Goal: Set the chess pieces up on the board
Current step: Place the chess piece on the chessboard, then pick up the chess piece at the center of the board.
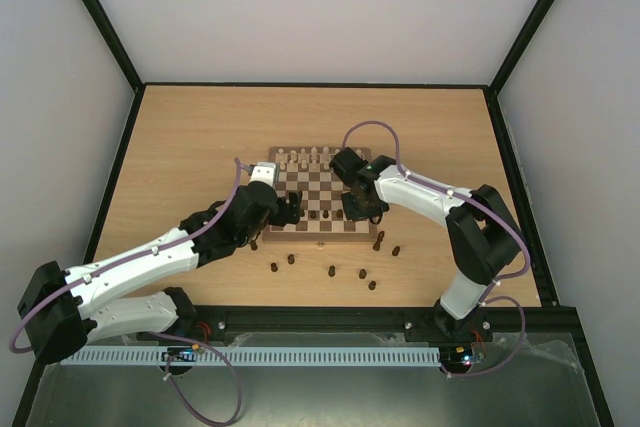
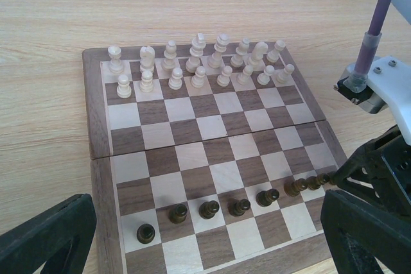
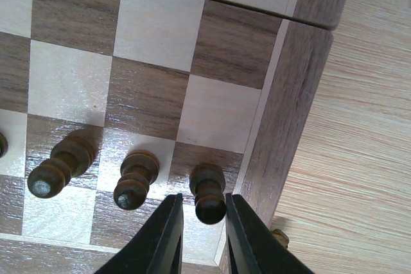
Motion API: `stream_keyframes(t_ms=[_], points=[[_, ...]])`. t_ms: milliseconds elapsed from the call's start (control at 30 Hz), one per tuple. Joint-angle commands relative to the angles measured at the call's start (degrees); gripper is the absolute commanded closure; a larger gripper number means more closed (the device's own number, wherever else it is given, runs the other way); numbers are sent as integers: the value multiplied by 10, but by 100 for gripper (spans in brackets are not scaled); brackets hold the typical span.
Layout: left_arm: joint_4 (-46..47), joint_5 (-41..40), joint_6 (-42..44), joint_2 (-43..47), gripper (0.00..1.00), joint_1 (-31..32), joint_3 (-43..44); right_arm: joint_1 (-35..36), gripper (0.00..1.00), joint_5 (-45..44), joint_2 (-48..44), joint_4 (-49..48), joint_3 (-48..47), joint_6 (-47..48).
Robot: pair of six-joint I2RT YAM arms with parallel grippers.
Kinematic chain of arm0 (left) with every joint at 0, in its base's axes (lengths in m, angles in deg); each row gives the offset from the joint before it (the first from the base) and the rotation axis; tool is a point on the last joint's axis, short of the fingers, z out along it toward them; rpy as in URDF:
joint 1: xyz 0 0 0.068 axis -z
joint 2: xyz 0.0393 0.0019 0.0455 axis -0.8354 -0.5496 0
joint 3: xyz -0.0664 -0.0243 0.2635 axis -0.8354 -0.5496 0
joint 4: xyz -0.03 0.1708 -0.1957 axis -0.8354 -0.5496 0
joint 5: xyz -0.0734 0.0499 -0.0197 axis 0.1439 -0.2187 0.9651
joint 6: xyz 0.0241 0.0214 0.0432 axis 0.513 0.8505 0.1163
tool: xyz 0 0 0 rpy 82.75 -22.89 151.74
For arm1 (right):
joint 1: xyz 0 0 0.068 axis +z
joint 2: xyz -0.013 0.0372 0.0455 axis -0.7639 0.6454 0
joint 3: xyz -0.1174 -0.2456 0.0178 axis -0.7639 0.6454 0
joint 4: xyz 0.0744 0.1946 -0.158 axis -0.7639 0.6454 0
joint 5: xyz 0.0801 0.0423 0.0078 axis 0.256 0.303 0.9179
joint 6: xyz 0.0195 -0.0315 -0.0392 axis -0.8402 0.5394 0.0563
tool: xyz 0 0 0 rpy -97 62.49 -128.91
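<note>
The board (image 1: 322, 234) lies mid-table, with pale chessmen on its far rows. A row of dark pawns (image 2: 209, 209) stands on its second near row. In the right wrist view my right gripper (image 3: 203, 222) straddles the head of the end dark pawn (image 3: 209, 190), which stands on a dark square by the board's right border. The jaws are narrowly apart, with a small gap on the left side. My left gripper (image 2: 205, 255) hangs open and empty over the near left part of the board (image 2: 96, 178). Several dark pieces (image 1: 331, 271) lie on the table in front of the board.
Pale chessmen (image 2: 196, 62) fill the far two rows. Loose dark pieces sit at the board's near right (image 1: 396, 250) and near left (image 1: 253, 244). One piece (image 3: 278, 237) lies just off the board's right edge. The right arm (image 1: 420, 192) reaches over the board's right side.
</note>
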Motion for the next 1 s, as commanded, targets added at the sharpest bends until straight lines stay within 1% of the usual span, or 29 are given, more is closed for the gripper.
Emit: stream_keyframes(t_ms=[0, 233, 400, 467, 633, 700, 800, 833, 967], points=[[9, -4, 3, 0, 1, 3, -8, -2, 80, 0, 5, 16, -13, 2], [10, -6, 2, 1, 1, 3, -9, -1, 78, 4, -8, 15, -14, 2], [13, -5, 3, 4, 1, 3, -11, -1, 62, 3, -40, 12, -6, -2], [16, -1, 6, 8, 1, 3, -13, -1, 57, 1, -59, 9, 1, -4], [24, -5, 9, 23, 1, 3, -22, -1, 53, 1, -121, -2, 23, -17], [25, -7, 10, 25, 1, 3, -24, -2, 52, 5, -155, -12, 38, -24], [29, -6, 11, 26, 1, 3, -27, -1, 48, 19, -220, -32, 65, -33], [30, -6, 11, 27, 1, 3, -29, -1, 45, 27, -244, -44, 78, -36], [36, -11, 14, 36, 1, 3, -37, -1, 24, 65, -346, -89, 147, -48]])
